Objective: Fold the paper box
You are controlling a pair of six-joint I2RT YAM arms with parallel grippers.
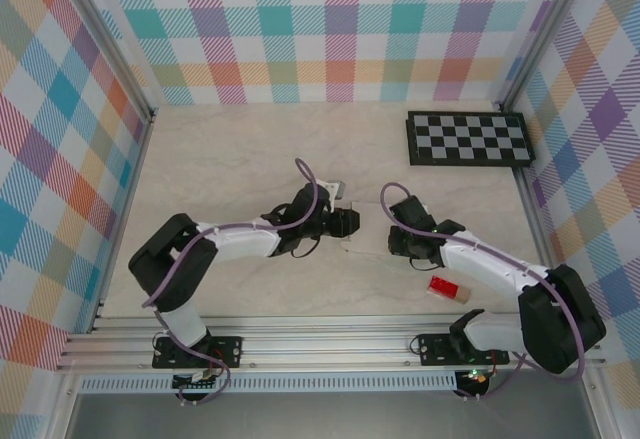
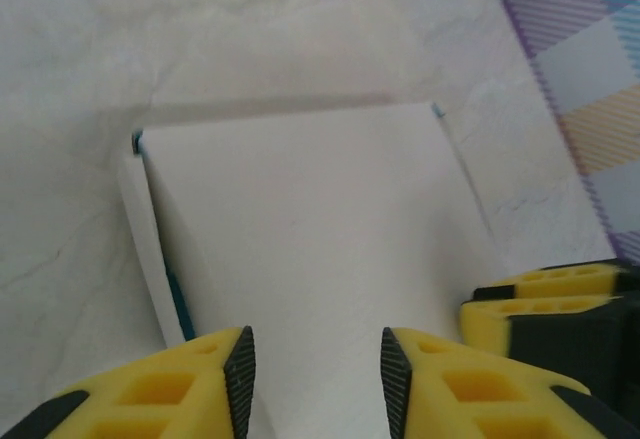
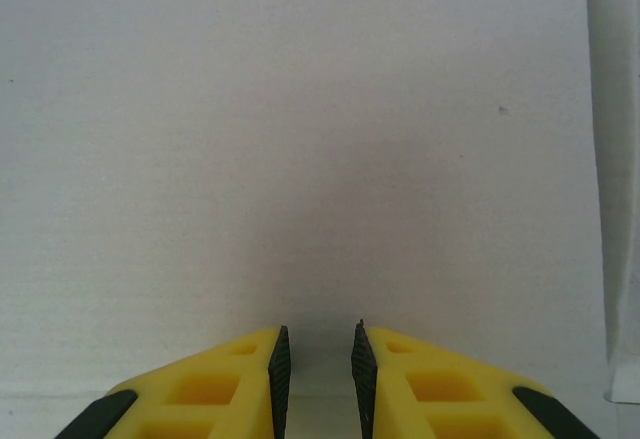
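The paper box lies folded flat on the table with its white face up and a teal edge along its left side. From above, the paper box sits mid-table between the two arms. My left gripper hovers open over its near part, with only the white face between the pads. The right gripper comes in from the box's right side, and its yellow fingers appear at the edge of the left wrist view. In the right wrist view the right gripper stands narrowly open just above the white face.
A black-and-white checkerboard lies at the back right. A small red block sits by the right arm near the front edge. Plaid walls enclose the table on three sides.
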